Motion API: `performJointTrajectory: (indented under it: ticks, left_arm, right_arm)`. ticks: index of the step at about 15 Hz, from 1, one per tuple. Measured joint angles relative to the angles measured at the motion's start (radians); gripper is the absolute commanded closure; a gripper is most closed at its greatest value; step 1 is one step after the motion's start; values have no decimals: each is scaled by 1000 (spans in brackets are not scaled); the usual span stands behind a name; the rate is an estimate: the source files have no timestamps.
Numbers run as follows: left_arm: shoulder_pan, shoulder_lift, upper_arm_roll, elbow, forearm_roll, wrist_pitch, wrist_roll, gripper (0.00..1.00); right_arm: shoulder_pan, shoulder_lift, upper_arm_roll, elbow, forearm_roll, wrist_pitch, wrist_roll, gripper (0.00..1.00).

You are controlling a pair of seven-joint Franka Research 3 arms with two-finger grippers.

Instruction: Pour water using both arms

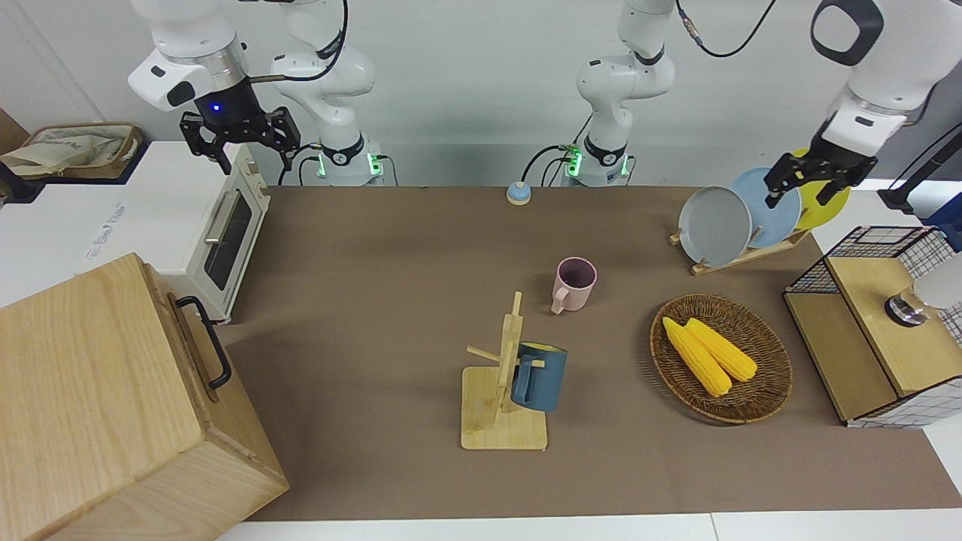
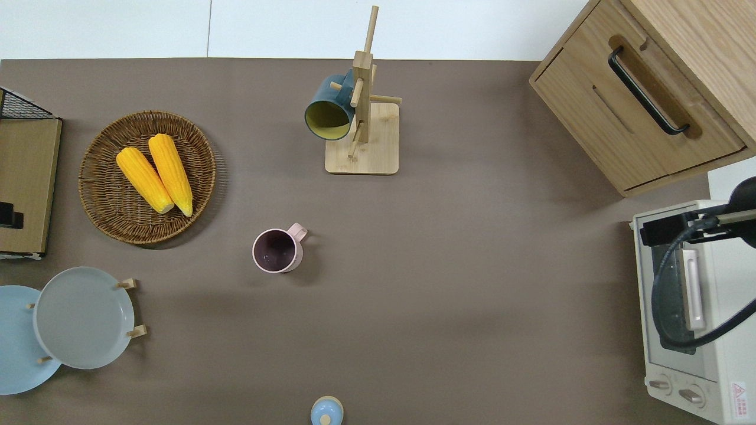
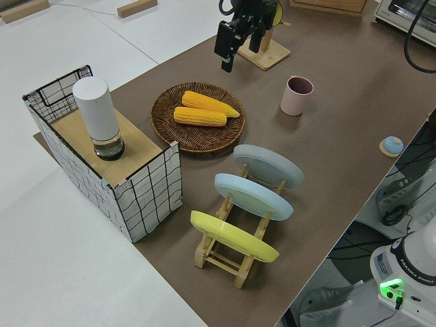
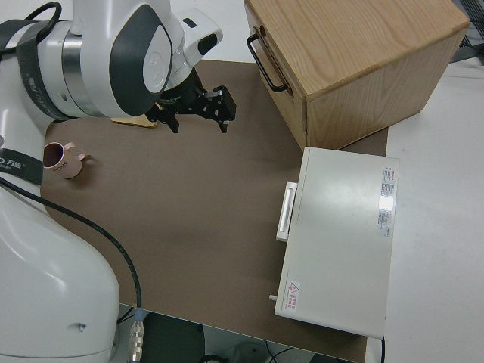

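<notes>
Both arms are raised with nothing held. My right gripper [image 1: 244, 150] [image 4: 198, 121] hangs open over the white toaster oven [image 1: 218, 225] at the right arm's end of the table. At the left arm's end, my left gripper [image 1: 803, 191] [image 3: 240, 48] is open near the wicker basket. A pink mug [image 1: 575, 284] [image 2: 277, 251] stands upright mid-table, apart from both grippers. A dark blue mug [image 1: 539, 376] [image 2: 328, 113] hangs on a wooden mug tree [image 2: 361, 141], farther from the robots. No water shows.
A wicker basket [image 1: 759, 398] holds two corn cobs [image 1: 708, 357]. A wire-sided shelf [image 1: 864, 353] carries a white cylinder [image 3: 100, 116]. A wooden cabinet [image 1: 113, 406] stands beside the oven. A small blue button [image 1: 518, 194] sits near the robots' bases.
</notes>
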Motion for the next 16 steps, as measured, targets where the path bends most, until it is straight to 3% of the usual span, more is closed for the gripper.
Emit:
performJointTrajectory:
  ticks: [3, 5, 8, 16]
  left_arm:
    - [-13, -9, -96, 0, 0, -25, -74, 0]
    - [-41, -15, -129, 0, 0, -46, -121, 0]
    - [-80, -19, -140, 0, 0, -70, -135, 0]
    - [-89, -22, -186, 0, -25, -82, -137, 0]
  right_arm:
    - [0, 0, 0, 0, 0, 0, 0, 11]
    - [0, 0, 0, 0, 0, 0, 0, 11]
    - [0, 0, 0, 0, 0, 0, 0, 11]
    - [0, 0, 0, 0, 0, 0, 0, 11]
